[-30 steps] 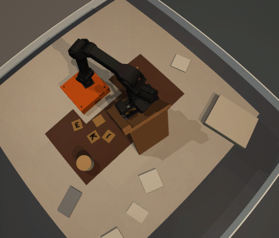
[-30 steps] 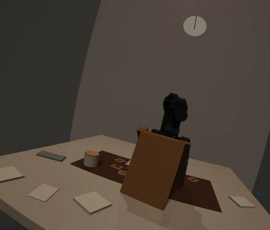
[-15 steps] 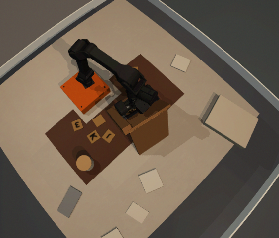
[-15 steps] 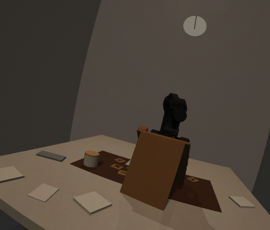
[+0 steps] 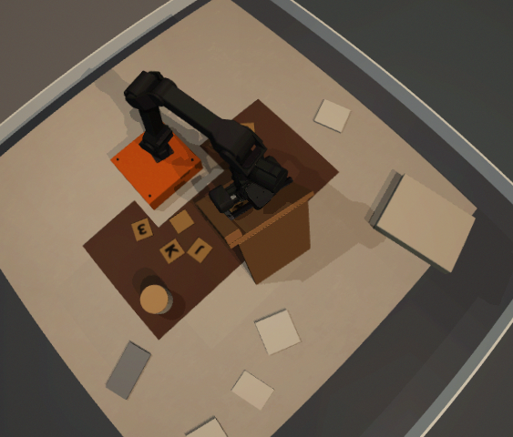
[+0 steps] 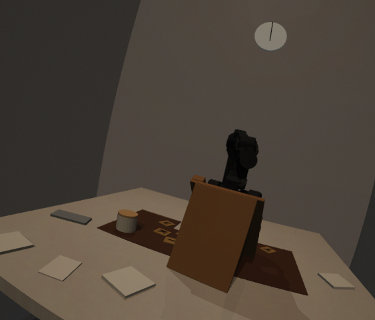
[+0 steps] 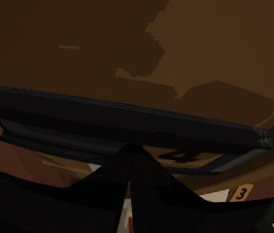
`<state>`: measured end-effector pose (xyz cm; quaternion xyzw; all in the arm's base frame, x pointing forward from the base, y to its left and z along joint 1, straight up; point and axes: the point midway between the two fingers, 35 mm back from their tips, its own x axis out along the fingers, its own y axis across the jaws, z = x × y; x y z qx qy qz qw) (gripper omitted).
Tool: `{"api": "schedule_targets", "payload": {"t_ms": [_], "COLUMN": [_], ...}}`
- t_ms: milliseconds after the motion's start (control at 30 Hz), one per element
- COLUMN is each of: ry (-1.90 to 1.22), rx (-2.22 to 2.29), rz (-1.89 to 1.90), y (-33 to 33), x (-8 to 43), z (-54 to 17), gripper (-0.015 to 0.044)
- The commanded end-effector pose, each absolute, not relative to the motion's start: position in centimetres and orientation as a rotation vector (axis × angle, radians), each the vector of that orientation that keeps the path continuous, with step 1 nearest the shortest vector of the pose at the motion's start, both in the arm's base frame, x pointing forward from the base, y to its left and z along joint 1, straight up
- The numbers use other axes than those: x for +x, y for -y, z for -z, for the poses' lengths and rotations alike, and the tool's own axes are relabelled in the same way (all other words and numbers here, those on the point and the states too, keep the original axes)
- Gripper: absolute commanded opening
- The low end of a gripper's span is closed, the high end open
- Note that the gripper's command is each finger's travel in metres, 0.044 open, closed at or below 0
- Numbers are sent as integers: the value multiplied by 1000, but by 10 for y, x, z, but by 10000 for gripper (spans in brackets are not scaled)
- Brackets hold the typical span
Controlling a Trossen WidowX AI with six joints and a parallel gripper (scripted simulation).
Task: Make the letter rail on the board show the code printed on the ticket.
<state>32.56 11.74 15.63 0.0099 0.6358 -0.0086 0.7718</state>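
Observation:
The brown slanted board (image 5: 277, 256) (image 6: 211, 234) stands under the arm. Its black rail (image 7: 127, 118) crosses the wrist view. A tile marked 4 (image 7: 180, 155) lies in the rail, right of the fingertips in that view. My gripper (image 7: 132, 150) is shut and empty, its tips at the rail close to that tile's left edge. Loose on the mat are a 3 tile (image 5: 141, 229) (image 7: 241, 193), a K tile (image 5: 171, 250), a J tile (image 5: 199, 249) and a tile with no visible mark (image 5: 181, 221). Another tile (image 5: 248, 126) (image 6: 268, 249) lies beyond the arm. I cannot read any ticket code.
A lidded round jar (image 5: 154, 299) (image 6: 126, 221) stands on the dark mat (image 5: 119, 254). A grey slab (image 5: 128, 370) (image 6: 70, 217), pale flat squares (image 5: 278, 331) (image 5: 252, 389) (image 5: 332, 116) and a large pale box (image 5: 428, 220) lie around it. The arm's orange base (image 5: 152, 174) is behind the board.

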Motion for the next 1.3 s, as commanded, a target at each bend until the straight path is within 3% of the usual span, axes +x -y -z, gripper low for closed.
{"api": "schedule_targets", "payload": {"t_ms": [0,1267], "ry": [-1377,-1379], "rx": [22,22], "rz": [13,14], "y": [-116,-112], "x": [326,312], "z": [-157,-168], "gripper": [0,0]}}
